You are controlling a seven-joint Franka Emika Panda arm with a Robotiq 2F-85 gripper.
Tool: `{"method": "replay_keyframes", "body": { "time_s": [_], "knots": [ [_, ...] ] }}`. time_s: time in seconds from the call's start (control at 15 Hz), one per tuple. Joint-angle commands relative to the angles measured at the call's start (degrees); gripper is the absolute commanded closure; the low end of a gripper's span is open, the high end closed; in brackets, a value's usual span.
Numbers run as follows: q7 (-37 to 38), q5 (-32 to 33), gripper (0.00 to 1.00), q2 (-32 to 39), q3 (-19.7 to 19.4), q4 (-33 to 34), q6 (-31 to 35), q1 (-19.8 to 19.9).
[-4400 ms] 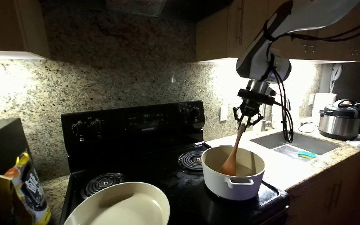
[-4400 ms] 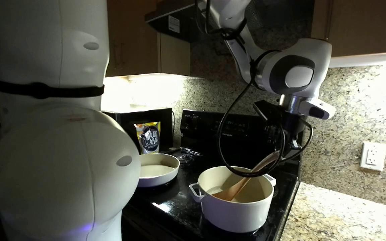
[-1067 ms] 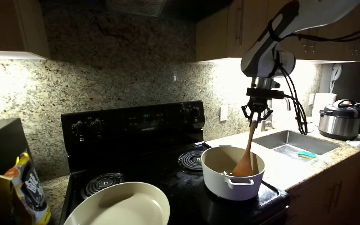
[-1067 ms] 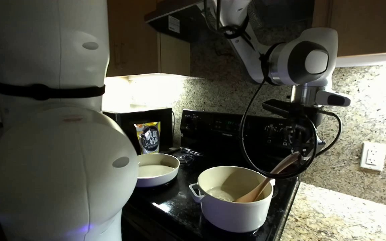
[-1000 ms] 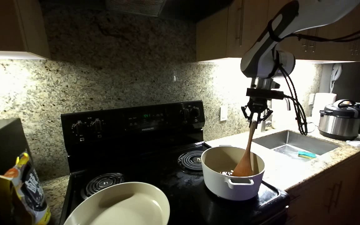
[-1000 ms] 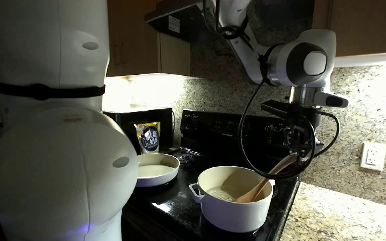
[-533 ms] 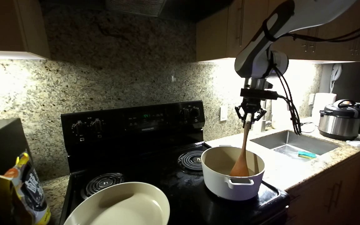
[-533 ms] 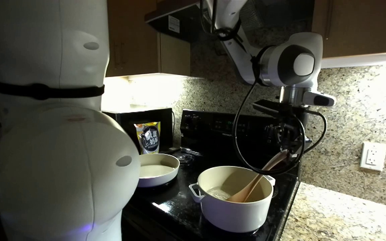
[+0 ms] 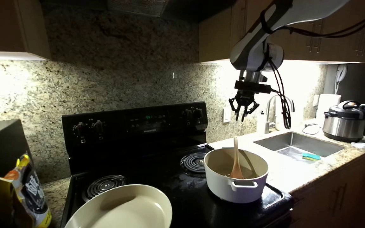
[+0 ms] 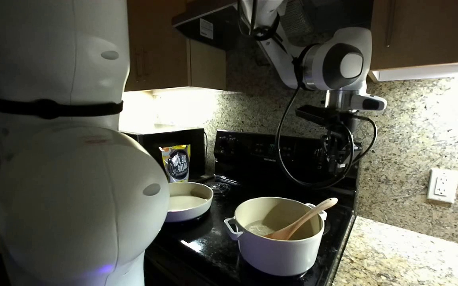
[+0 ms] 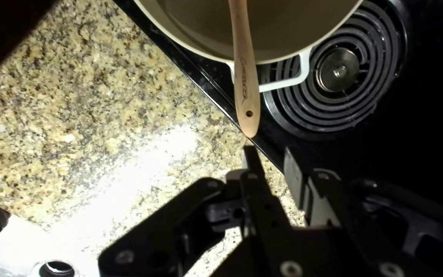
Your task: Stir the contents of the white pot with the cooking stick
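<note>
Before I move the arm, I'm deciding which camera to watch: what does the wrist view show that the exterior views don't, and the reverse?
Only the wrist view: the lettering on the cooking stick.

Only the exterior views: the stick's broad end inside the white pot, the shallow pan, the standing bag and the control panel.

Both: the white pot, cropped in the wrist view, with the stick slanting out of it; the granite countertop; and the jaws, holding nothing.
</note>
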State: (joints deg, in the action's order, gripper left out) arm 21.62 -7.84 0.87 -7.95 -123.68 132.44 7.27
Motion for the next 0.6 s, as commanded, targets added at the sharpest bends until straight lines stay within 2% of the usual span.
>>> {"method": "replay_keyframes", "body": {
  "time_s": [0.0,0.4,0.47,0.53],
  "knots": [
    [-1.8,-4.0,0.94,-0.4,-0.7,1.2,-0.6,0.9],
    [-3.7,-7.1,0.94,-0.2,-2.0,0.5,-0.8,1.9],
    [-4.7,-7.7,0.52,-0.5,-2.2,-0.2,-0.8,1.9],
    [-6.9,-8.8,0.51,-1.2,-2.3,-1.1,-1.1,1.9]
  ]
}}
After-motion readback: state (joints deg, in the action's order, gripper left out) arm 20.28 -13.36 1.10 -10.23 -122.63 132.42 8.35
